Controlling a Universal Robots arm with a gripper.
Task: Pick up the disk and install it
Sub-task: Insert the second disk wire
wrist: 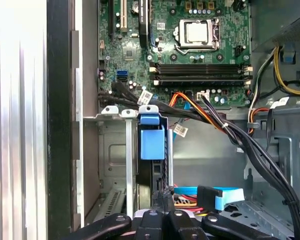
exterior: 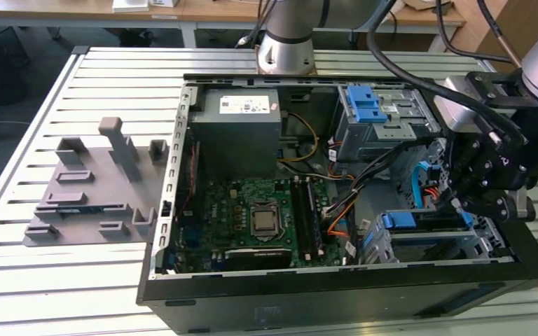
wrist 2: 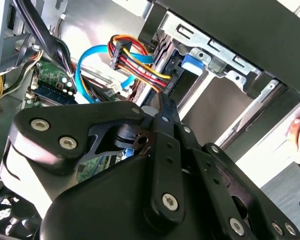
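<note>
One blue-railed disk, edge-on in bay.

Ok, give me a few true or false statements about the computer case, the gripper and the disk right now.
1. The case lies open with the motherboard showing. True.
2. The gripper hangs over the grey fixture on the exterior view's left. False: it is over the drive bay on the exterior view's right.
3. The disk sits on edge in the bay, blue carrier tab facing up. True.
4. The CPU socket carries a cooler. False: it is bare.
5. The power supply has been taken out. False: it sits in the case.
</note>
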